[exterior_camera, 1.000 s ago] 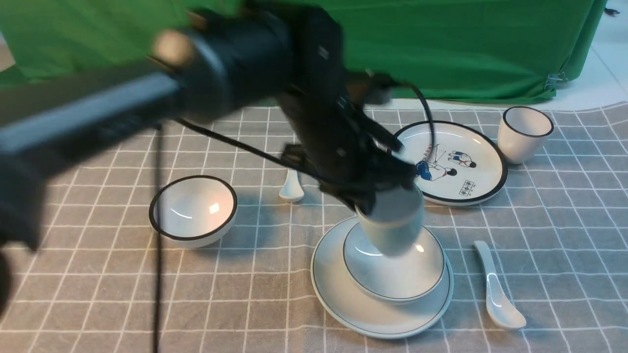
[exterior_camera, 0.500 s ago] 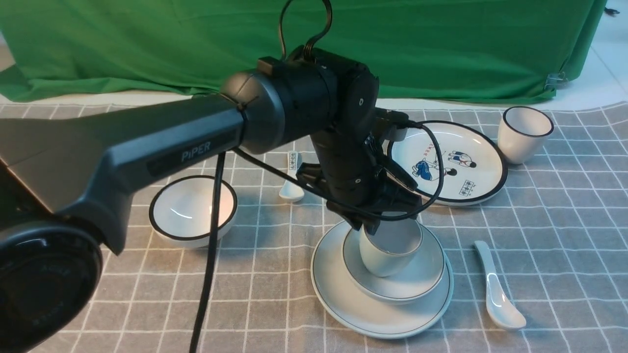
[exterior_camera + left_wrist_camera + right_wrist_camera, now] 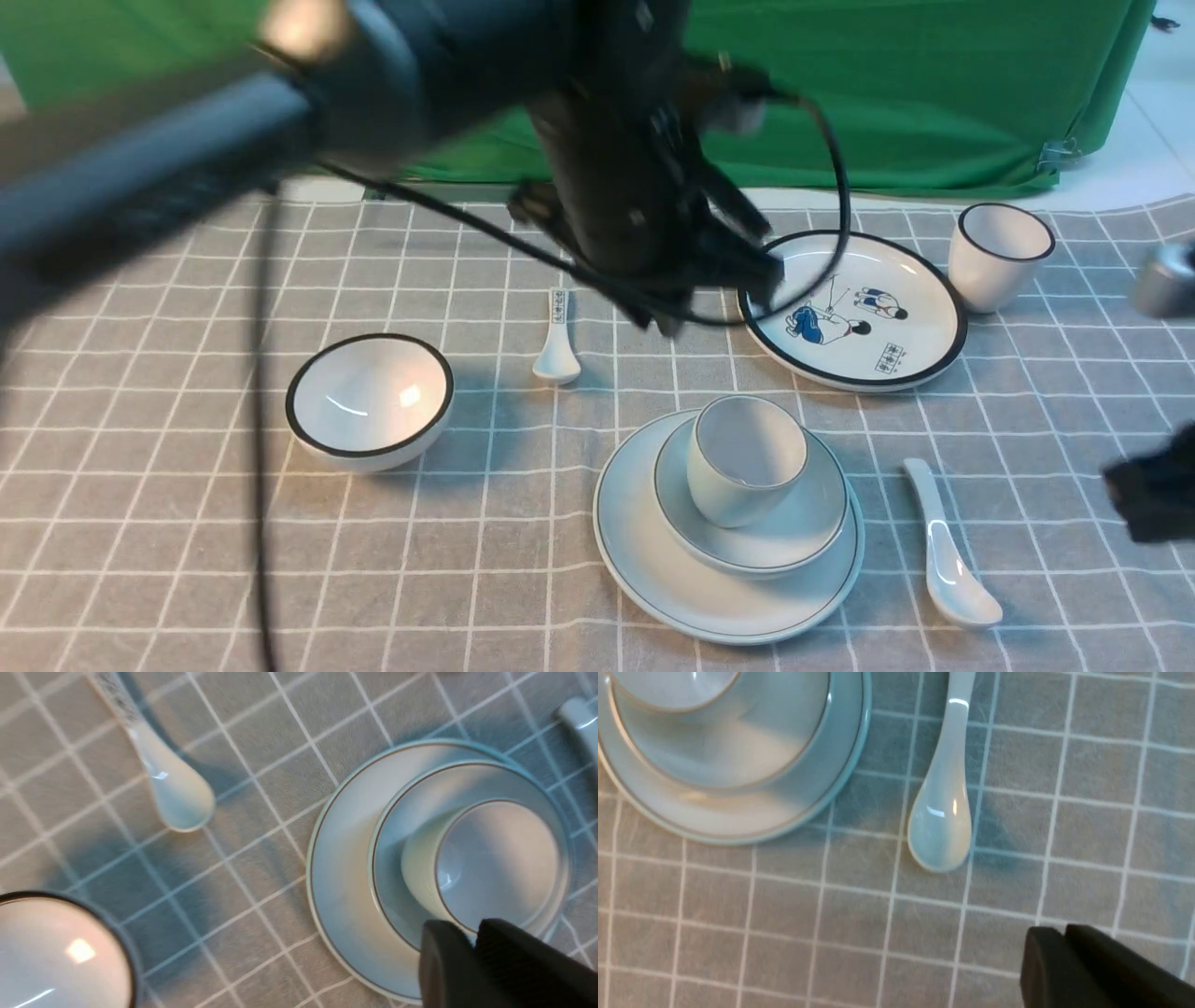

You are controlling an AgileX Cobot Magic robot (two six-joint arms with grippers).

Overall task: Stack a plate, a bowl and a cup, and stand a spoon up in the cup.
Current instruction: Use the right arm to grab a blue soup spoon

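spoon (image 3: 942,812) flat, near right end effector (image 3: 1057,934)

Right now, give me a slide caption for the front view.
Cup in bowl on plate, stacked; spoon lies on the cloth to their right.

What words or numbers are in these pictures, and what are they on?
None can be read.
Cartoon plate: small marks near the figures, too small to read.
Small spoon: marks on its handle end, too small to read.
Left arm: blurred, nothing legible.

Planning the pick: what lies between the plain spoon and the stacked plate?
Only bare checked cloth between spoon and plate, seen in the right wrist view.
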